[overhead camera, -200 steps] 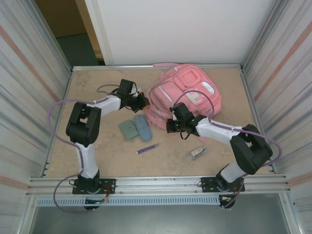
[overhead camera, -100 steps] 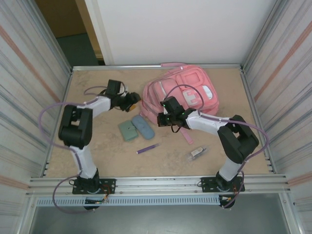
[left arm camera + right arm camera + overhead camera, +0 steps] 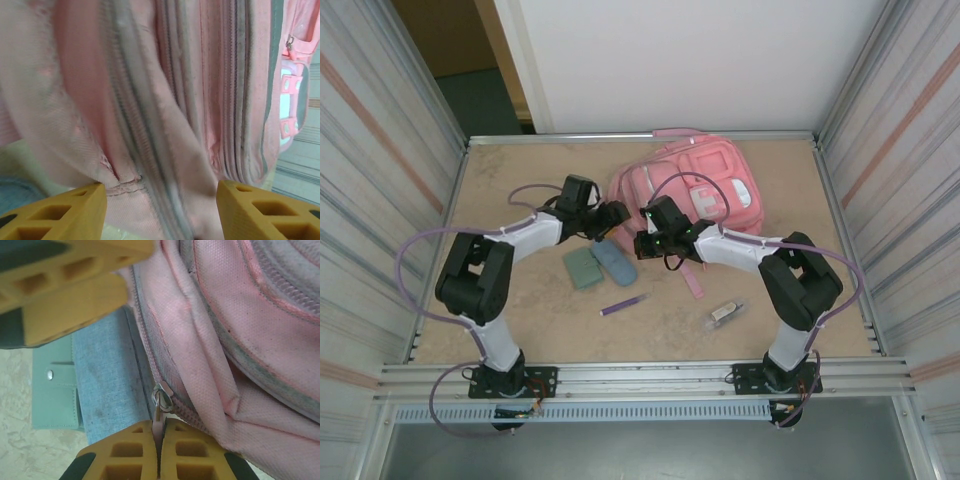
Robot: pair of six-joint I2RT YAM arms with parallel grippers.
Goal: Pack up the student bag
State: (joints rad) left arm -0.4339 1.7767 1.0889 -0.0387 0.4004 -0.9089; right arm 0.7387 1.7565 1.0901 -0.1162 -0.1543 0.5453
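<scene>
You seem to be unzipping the bag (image 3: 695,185), lying just beyond the pouch (image 3: 616,261). Your right gripper (image 3: 159,440) pinches the zipper pull (image 3: 161,402) beside the pouch; your left gripper (image 3: 160,192) gapes against the bag. Next: brace the bag, then drag the pull along.

The left gripper's (image 3: 160,215) two yellow fingers (image 3: 60,215) stand wide apart at the bottom corners, with the student bag (image 3: 165,100) close in front of them. Its pink fabric folds and grey-edged zipper tracks run top to bottom. At the right edge sit a metal zipper pull (image 3: 289,42) and a paler pocket panel (image 3: 290,100).
</scene>
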